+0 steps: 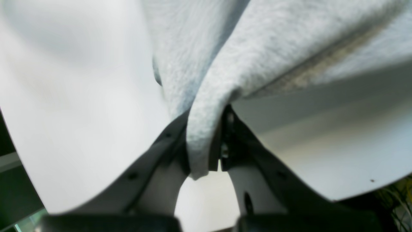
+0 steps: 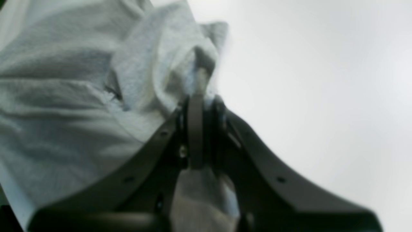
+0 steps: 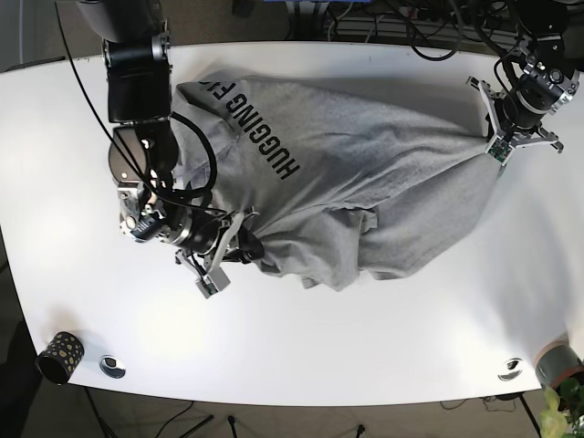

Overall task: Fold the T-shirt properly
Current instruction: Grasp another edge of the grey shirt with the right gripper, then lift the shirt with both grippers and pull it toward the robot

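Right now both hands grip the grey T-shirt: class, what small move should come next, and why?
Probably draw the right hand away from the left hand to pull the T-shirt flat: both pinch fabric, but it lies bunched and wrinkled on the table, too crumpled to fold neatly.

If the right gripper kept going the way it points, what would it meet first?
The right gripper, shut on the T-shirt, points across the table into the bunched cloth, so probably more shirt folds first; depth is unclear.
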